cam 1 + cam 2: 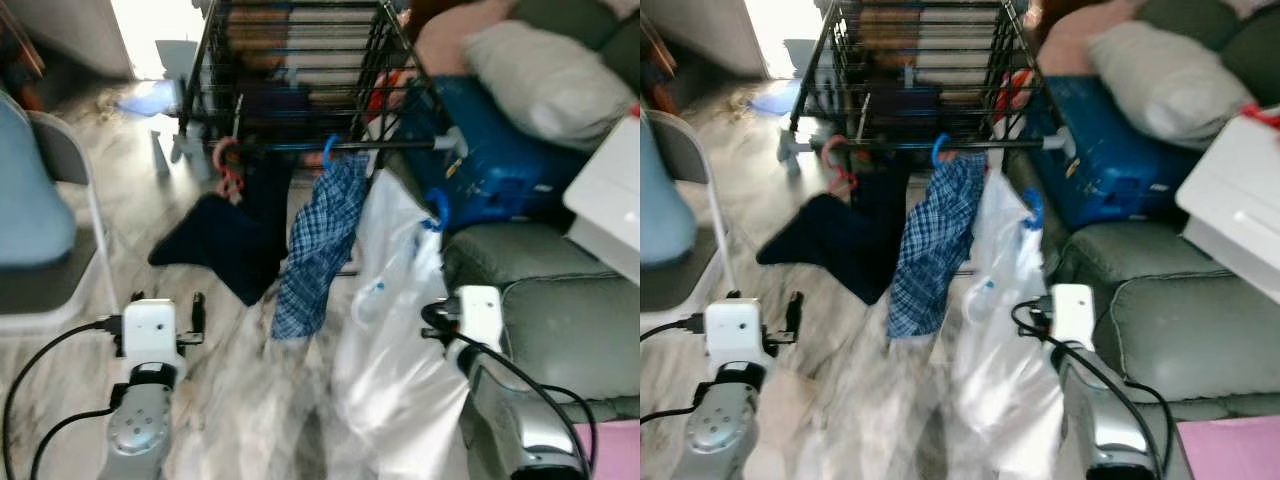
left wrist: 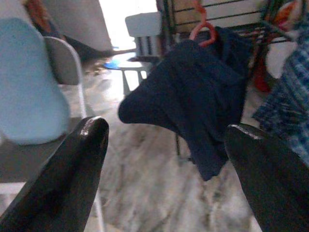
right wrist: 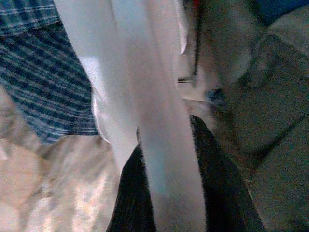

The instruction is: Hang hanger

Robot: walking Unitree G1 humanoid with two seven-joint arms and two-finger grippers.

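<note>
Nearest, the right gripper [image 3: 164, 159] is clenched on the white garment [image 1: 385, 300], whose cloth runs between its black fingers [image 3: 217, 179] and up to a blue hanger [image 1: 438, 212]. That hanger sits above and ahead of the fingers, beside the sofa [image 1: 560, 320], its garment hanging long and downward. The left gripper [image 2: 166, 159] is spread wide, holding nothing (it faces the navy garment [image 2: 193, 92]). Farther on, the black rack [image 1: 300, 80] carries the navy and plaid shirt [image 1: 320, 240] on its front rail [image 1: 350, 146]. The right arm is nearer, so the lift to that rail looks like its job.
</note>
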